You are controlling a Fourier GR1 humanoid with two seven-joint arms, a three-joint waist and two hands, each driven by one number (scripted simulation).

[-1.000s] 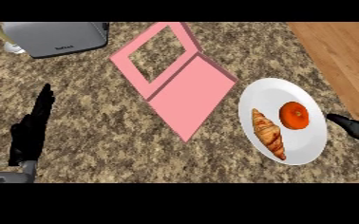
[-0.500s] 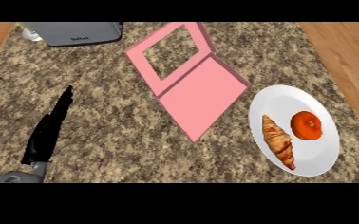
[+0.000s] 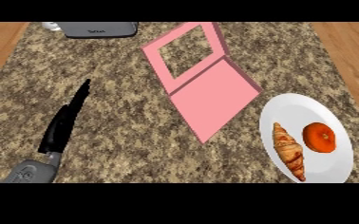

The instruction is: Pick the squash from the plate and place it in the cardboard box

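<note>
Plate (image 3: 280, 118): white, holds an orange squash (image 3: 319, 137) beside a croissant (image 3: 289, 150), well right of the fingers.
Box (image 3: 200, 80): pink, open, lid flap flat, nothing inside, up-right of the fingertips.
Left hand (image 3: 64, 123): fingers straight, pressed together, holding nothing.
Toaster (image 3: 97, 29): far edge.

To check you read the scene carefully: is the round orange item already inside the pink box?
No, the round orange item lies on the white plate beside a croissant, apart from the pink box.

Round orange squash (image 3: 319, 137) on white plate (image 3: 280, 118); pink open box (image 3: 200, 78) nearby.
</note>
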